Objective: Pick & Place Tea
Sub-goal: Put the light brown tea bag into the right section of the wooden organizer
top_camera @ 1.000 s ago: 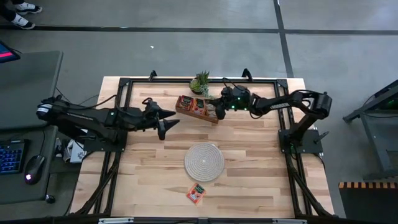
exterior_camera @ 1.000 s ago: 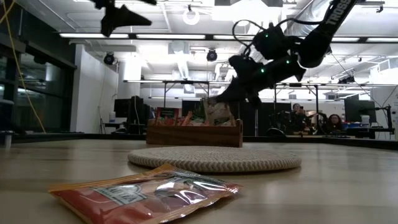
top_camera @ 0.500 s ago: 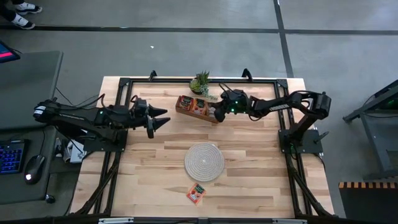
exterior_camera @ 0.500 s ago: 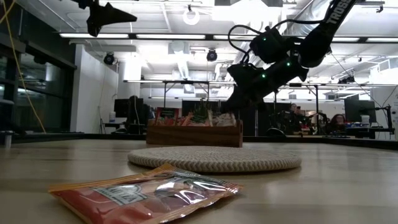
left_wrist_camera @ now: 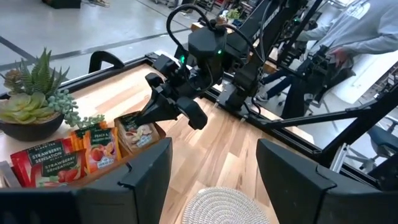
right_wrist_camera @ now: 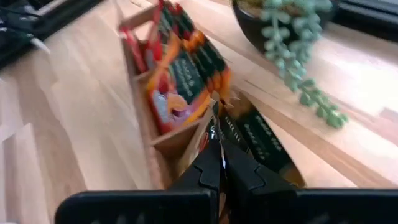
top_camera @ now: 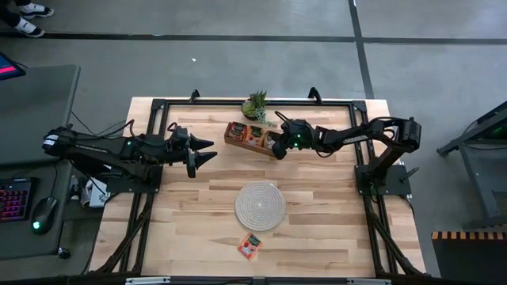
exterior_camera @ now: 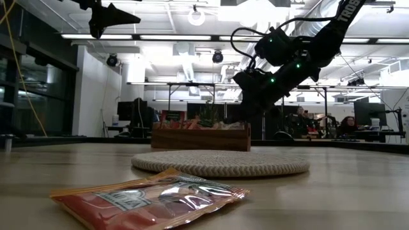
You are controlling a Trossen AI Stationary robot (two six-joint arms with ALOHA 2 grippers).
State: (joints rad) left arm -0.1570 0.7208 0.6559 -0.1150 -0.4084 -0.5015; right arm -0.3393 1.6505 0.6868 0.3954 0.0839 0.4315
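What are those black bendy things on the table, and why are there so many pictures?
They are two robot arms, each ending in a two-finger pincer. One camera looks down from above, one sits at table height, and one rides on each wrist. The right gripper is pinched shut on a tea sachet in the end compartment of the wooden tray. The left gripper hangs open above the table, holding nothing. There is also a round woven mat, a little plant, and one loose sachet.

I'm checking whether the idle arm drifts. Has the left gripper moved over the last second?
Yes. In the high view the left gripper, jaws open, has pulled back toward the table's left edge, farther from the wooden tray than a second ago.
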